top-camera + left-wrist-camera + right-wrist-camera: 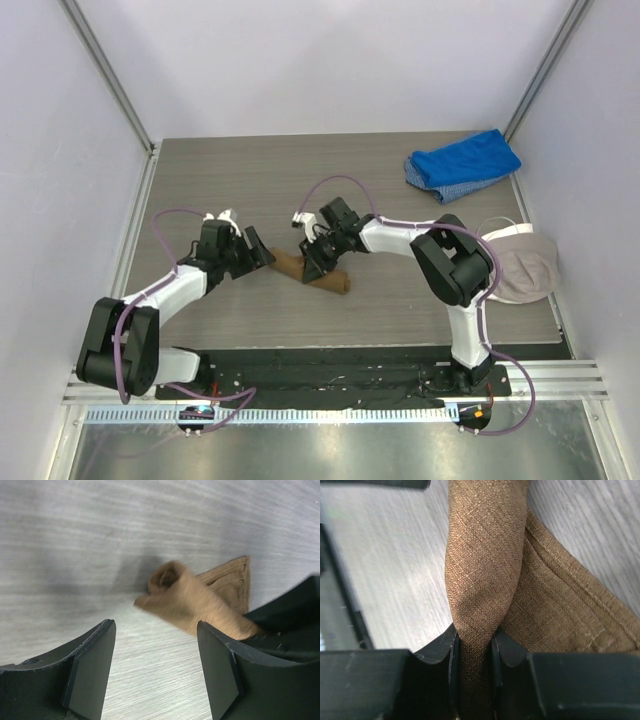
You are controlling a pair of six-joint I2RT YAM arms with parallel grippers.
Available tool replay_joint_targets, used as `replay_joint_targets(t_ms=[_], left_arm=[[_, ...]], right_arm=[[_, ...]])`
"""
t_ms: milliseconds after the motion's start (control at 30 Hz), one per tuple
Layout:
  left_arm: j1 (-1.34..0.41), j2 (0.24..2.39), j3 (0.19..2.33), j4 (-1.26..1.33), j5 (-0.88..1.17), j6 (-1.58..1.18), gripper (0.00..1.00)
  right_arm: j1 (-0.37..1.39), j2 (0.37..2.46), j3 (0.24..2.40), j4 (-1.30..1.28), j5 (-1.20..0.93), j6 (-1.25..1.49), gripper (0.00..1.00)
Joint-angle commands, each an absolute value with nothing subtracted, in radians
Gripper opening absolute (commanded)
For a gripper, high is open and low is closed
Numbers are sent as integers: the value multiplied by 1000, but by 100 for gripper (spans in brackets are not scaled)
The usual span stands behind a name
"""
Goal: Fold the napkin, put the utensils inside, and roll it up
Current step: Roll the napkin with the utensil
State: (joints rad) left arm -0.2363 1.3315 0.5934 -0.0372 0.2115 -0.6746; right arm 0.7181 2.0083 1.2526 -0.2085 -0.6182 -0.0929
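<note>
The tan-brown napkin (291,265) lies rolled into a tube on the table's middle, with a flat corner still spread beside the roll (200,600). My right gripper (318,262) comes in from the right and is shut on the roll; the cloth (485,555) bunches between its jaws (474,640). My left gripper (257,250) stands open just off the roll's left end, with only bare table between its fingers (155,630). The roll's spiral end faces it. The utensils are hidden from every view.
A blue cloth (462,163) lies bunched at the back right. A beige-and-white cap-like item (520,262) sits at the right edge beside the right arm. White walls and metal posts enclose the table. The right gripper's black body (290,615) shows in the left wrist view.
</note>
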Motion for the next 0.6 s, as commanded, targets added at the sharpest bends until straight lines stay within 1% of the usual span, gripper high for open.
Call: replay_joint_targets(t_ms=[0,233,367,567], left_arm=[[-241,1276,534,98,213,-670,70],[-241,1264,489,212,230,-660,67],[-241,1262,459,262,219,-647,66],[-244,1330,431,374,250,-641,63]], right_arm=[[701,2101,1307,-313,-802,-34,24],[664,2198,1339,-325,-902,-6,23],[655,2226,1345,-325,-919,-6,22],[650,2259,1358,-336,-937,-8,22]])
